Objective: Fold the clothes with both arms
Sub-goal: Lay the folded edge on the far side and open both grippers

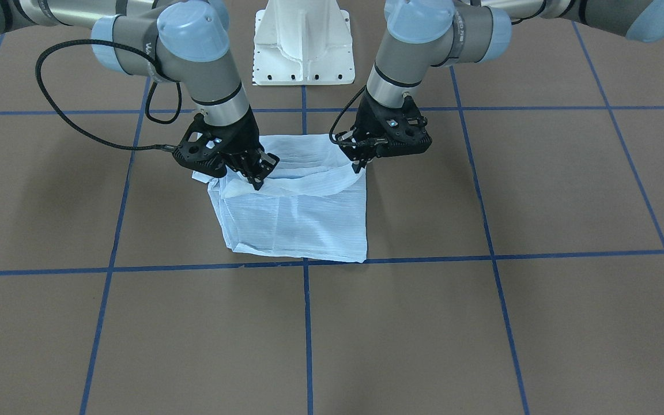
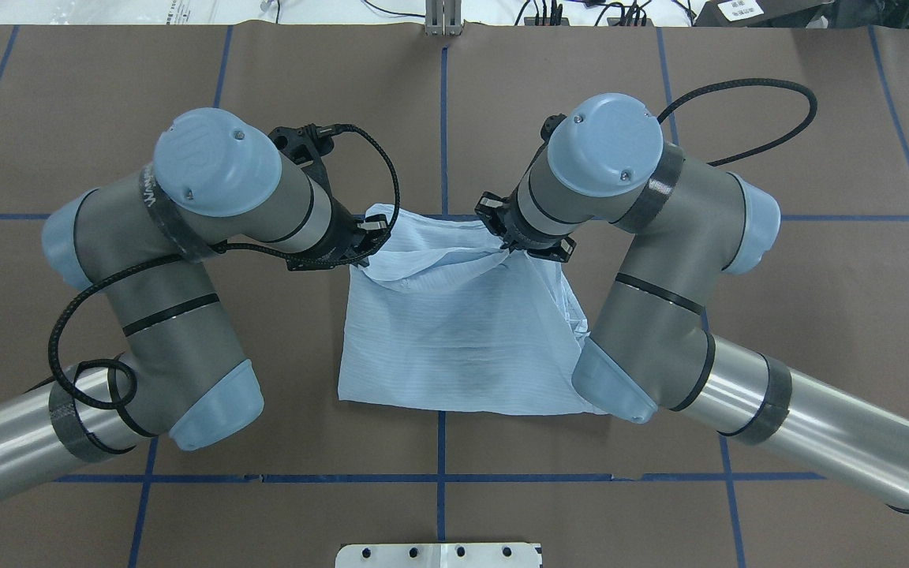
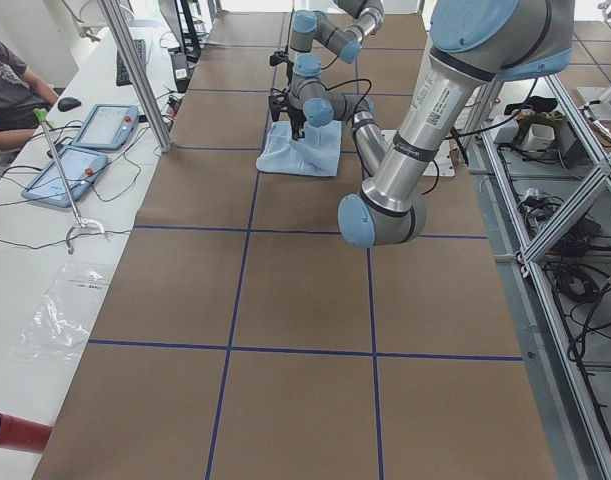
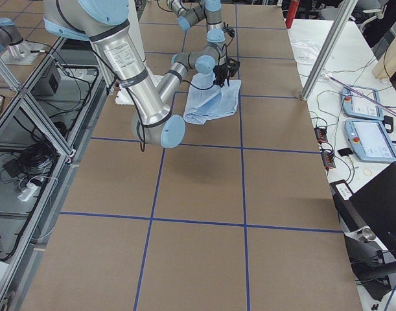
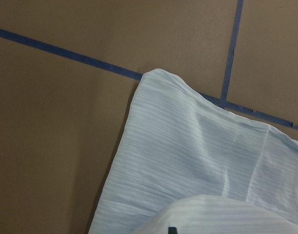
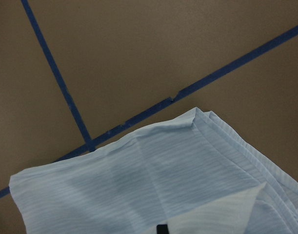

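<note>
The pale-blue striped shirt (image 1: pixel 297 225) (image 2: pixel 454 347) lies folded into a rough square on the brown table, its far edge along a blue tape line. My right gripper (image 1: pixel 258 176) (image 2: pixel 514 246) is shut on a raised edge of the top layer. My left gripper (image 1: pixel 359 164) (image 2: pixel 366 239) pinches the same edge at the other side. The held edge sags between them above the cloth. Both wrist views look down on the shirt's (image 5: pixel 188 161) (image 6: pixel 153 185) far corners by the tape line. Buttons, collar and label are hidden.
The white pedestal (image 1: pixel 303 46) (image 2: pixel 439 554) stands at the robot's side of the table. Blue tape lines (image 1: pixel 306 334) grid the brown table. A side bench holds tablets (image 3: pixel 80 150) (image 4: pixel 366 129), and a person (image 3: pixel 5 90) sits there.
</note>
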{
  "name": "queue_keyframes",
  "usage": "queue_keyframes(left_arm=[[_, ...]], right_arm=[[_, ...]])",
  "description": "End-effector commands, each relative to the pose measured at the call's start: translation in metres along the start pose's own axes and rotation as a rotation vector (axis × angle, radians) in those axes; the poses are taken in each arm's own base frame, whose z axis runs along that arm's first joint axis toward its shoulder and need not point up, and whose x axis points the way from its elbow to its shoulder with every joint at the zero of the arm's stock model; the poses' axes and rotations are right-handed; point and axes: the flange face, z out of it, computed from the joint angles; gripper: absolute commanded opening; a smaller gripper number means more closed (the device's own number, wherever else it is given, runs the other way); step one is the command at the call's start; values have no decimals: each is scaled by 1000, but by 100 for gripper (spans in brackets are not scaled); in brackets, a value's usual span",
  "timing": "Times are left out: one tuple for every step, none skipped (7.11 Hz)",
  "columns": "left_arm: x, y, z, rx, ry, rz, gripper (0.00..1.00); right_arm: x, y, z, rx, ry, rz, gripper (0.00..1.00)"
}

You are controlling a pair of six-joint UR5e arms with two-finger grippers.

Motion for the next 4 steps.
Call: queue_keyframes(left_arm=[[0,-21,27,16,9,-5,0],[5,-29,40,20,15,-7,0],[5,-35,47,24,18,-8,0],[7,-49,50,39,24,-14,0]], right_arm=[[-9,-18,21,15,20,13,0],[-13,-22,25,18,28,16,0],[-18,-24,32,19,38,19,0],[-20,-28,39,20,38,21,0]])
